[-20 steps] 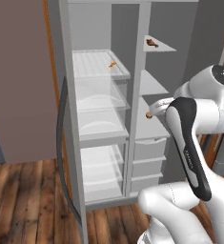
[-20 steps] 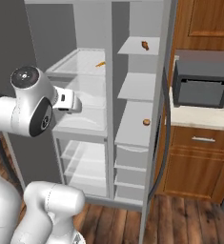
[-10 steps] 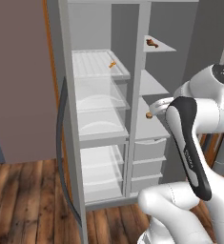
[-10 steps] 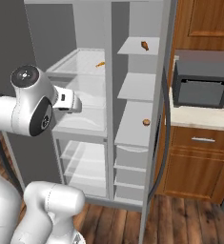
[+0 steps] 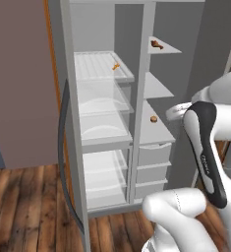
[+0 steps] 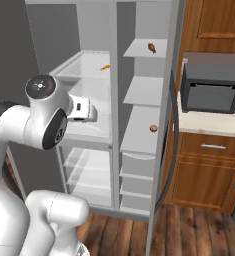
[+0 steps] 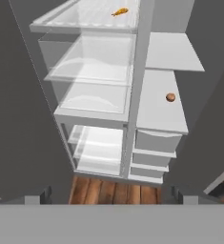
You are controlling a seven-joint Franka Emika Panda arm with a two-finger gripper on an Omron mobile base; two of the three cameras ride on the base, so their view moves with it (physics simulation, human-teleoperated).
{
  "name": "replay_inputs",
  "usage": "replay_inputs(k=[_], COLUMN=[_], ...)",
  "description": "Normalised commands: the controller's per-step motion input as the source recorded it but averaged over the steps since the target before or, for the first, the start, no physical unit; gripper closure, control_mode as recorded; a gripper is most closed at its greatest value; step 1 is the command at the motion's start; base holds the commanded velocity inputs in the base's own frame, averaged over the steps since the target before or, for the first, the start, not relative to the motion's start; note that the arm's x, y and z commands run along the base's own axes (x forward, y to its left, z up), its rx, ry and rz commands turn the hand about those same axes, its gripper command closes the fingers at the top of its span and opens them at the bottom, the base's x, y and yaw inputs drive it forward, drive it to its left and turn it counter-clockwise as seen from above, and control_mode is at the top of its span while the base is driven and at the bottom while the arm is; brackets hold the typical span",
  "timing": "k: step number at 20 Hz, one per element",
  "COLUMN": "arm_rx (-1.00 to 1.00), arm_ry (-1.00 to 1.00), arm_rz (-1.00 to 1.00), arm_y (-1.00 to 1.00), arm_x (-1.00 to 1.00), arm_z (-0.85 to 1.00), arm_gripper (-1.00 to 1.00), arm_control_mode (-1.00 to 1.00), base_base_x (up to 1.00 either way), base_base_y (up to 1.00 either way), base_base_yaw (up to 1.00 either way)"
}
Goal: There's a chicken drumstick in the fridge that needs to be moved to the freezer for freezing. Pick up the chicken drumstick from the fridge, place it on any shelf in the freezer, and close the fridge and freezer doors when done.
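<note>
Standing open, both doors expose the two compartments. The chicken drumstick (image 5: 157,45) (image 6: 152,48) is seen on the top shelf (image 5: 167,49) (image 6: 141,50) of the right-hand compartment — well apart from the gripper (image 7: 111,194), whose fingers (image 7: 41,194) are spread wide with nothing held. A small orange item (image 5: 116,66) (image 6: 105,67) (image 7: 120,12) lies on the left compartment's top shelf, and a round brown item (image 5: 154,118) (image 6: 153,128) (image 7: 170,97) on a lower right shelf.

Both compartments stand open either side of the central divider (image 7: 141,71). Right of it, shelves lie open to reach, bearing two small brown items (image 7: 170,97); drawers (image 7: 154,143) close the bottom.
</note>
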Motion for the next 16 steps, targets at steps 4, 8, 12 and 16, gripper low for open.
replay_inputs(k=[4, 8, 12, 16], arm_rx=[0.00, 0.00, 0.00, 0.00], arm_ry=[-0.11, -0.13, -0.15, -0.12], arm_rz=[0.00, 0.00, -0.01, -0.04], arm_y=[-0.70, -0.78, -0.91, -0.99], arm_x=[-0.43, -0.41, -0.10, -0.06], arm_z=[-0.19, -0.21, -0.20, -0.15], arm_gripper=[-1.00, -1.00, -1.00, -1.00], arm_control_mode=[-1.00, -1.00, -1.00, -1.00], base_base_x=[0.00, 0.00, 0.00, 0.00], base_base_y=[0.00, 0.00, 0.00, 0.00], base_base_yaw=[0.00, 0.00, 0.00, 0.00])
